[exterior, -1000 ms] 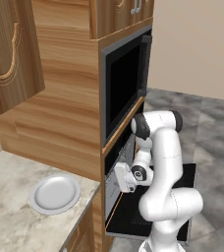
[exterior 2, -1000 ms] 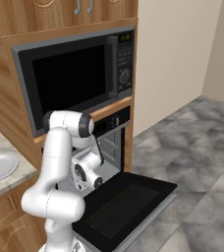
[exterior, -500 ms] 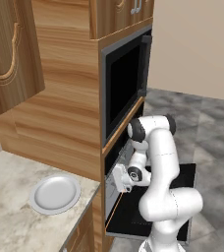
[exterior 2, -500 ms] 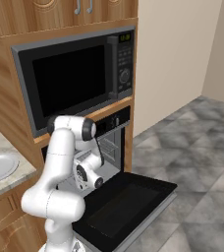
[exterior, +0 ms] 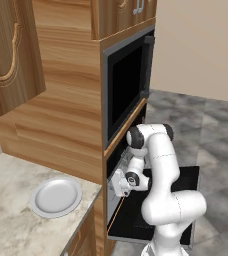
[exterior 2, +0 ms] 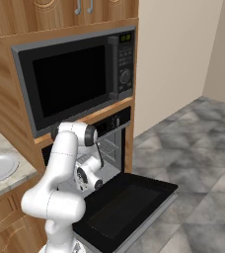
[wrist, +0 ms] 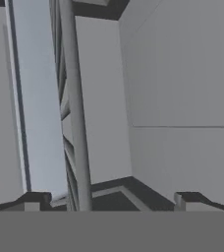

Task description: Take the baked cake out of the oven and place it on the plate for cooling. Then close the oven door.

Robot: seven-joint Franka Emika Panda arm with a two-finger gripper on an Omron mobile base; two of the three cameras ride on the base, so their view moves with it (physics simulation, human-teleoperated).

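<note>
With the oven door dropped flat and the plate bare on the counter to the left, the wide-open gripper reaches inside the oven beside the rack, cake unseen, so next it must find and grasp the slice.

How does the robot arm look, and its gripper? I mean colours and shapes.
The arm is glossy white, with thick rounded links and dark joint rings. The hand carries a round dark disc. The gripper has two small, dark, blocky finger tips. No cables or markings show.
</note>
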